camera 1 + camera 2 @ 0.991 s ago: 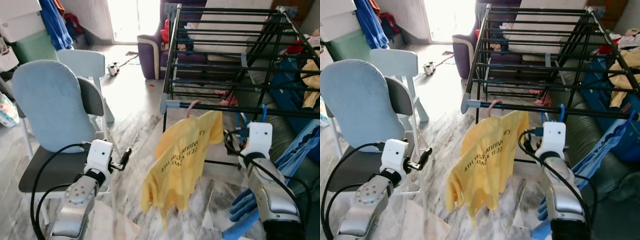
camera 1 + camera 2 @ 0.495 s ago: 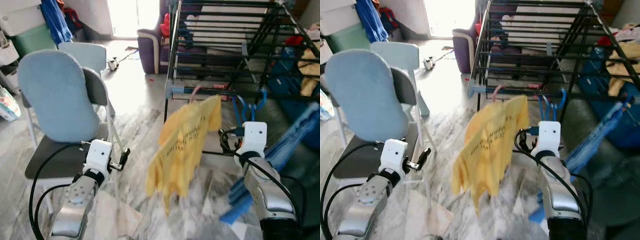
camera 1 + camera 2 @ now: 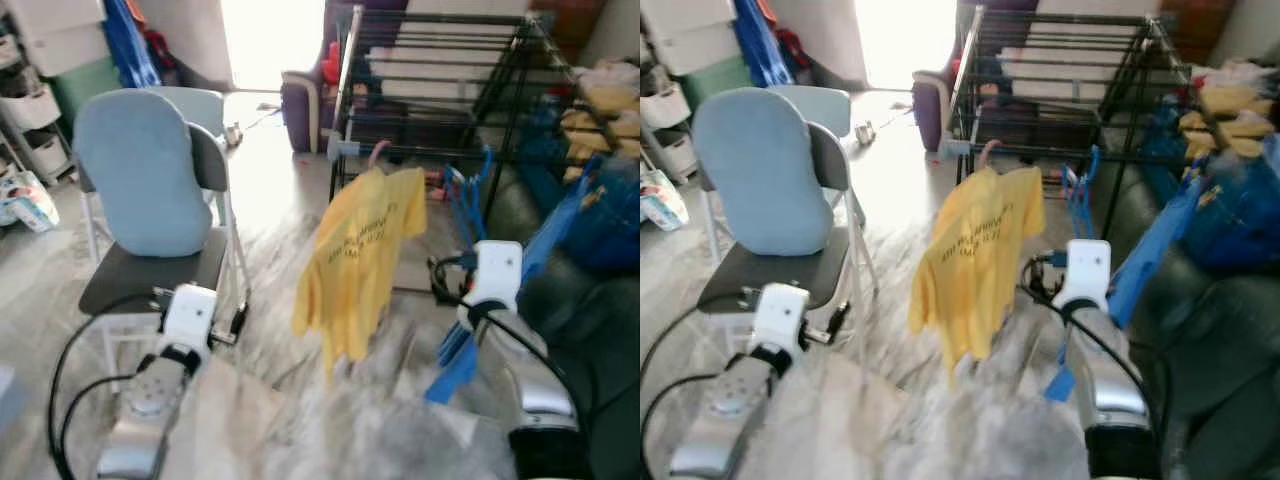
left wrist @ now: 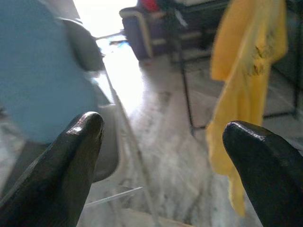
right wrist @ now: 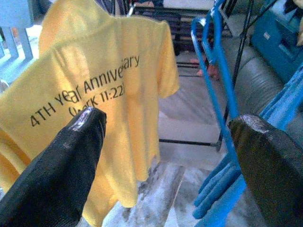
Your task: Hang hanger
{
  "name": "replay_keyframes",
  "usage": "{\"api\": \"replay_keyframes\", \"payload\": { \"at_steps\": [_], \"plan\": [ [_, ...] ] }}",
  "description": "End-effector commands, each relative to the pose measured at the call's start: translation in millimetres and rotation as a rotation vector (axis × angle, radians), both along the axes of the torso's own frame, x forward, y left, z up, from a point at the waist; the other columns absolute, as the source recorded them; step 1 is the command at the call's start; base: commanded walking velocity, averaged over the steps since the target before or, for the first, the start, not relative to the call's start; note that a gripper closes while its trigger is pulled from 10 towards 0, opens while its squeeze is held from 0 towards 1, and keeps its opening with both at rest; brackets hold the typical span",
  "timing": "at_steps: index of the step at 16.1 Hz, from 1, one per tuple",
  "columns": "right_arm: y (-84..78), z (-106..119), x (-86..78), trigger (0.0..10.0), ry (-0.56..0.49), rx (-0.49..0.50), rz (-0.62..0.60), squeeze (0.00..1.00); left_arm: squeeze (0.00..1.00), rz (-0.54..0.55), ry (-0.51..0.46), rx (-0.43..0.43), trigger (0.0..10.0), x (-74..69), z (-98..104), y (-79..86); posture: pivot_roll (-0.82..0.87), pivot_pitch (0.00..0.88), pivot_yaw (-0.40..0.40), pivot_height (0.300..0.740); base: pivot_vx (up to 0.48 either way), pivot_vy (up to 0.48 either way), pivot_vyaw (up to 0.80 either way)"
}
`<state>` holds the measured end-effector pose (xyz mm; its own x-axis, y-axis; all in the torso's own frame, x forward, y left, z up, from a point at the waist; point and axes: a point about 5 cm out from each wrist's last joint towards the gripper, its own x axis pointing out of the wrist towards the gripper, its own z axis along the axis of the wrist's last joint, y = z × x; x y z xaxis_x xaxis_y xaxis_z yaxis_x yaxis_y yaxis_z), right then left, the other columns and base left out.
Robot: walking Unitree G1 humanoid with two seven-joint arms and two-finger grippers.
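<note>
A yellow T-shirt hangs on a pink hanger whose hook is over the front rail of the black drying rack. Blue hangers with a blue garment hang from the same rail, to its right. My right gripper is open and empty, held low in front of the rack and apart from the shirt and the blue hanger. My left gripper is open and empty too, low beside the chair, with the shirt ahead on its right.
A grey chair with a light blue cushion stands at the left. A dark sofa piled with clothes is at the right, and a purple armchair sits behind the rack. The marble floor in front has pale and grey patches.
The whole view has pulled back from the rack, so the camera has moved. The shirt stays on the rail, swaying slightly. Both grippers stay open.
</note>
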<state>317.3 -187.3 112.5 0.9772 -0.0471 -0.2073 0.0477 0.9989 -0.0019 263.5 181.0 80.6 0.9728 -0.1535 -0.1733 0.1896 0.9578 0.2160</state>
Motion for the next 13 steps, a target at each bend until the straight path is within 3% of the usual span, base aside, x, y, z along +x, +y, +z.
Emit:
{"api": "replay_keyframes", "payload": {
  "at_steps": [1,5,10,13],
  "plan": [
    [7.4,7,6.8,10.0,-0.031,0.016,0.023,0.00,0.00,0.021,-0.005,0.020,10.0,-1.1,1,4.4,-0.03,0.000,0.018,0.740,-0.382,0.000,0.00],
    [12.5,9,6.7,10.0,-0.080,-0.018,0.064,0.00,0.00,0.067,-0.044,0.027,10.0,-2.1,11,9.7,-0.01,0.000,0.011,0.740,-0.383,0.000,0.00],
    [15.9,5,9.4,10.0,-0.065,-0.003,0.100,0.00,0.00,0.014,-0.090,0.057,10.0,5.7,28,12.2,0.01,0.000,-0.005,0.740,-0.362,0.000,0.00],
    [20.8,2,9.3,10.0,-0.067,-0.002,0.112,0.00,0.00,0.004,-0.081,0.051,10.0,5.9,25,2.4,0.02,0.000,-0.006,0.740,-0.339,0.000,0.00]
  ]
}}
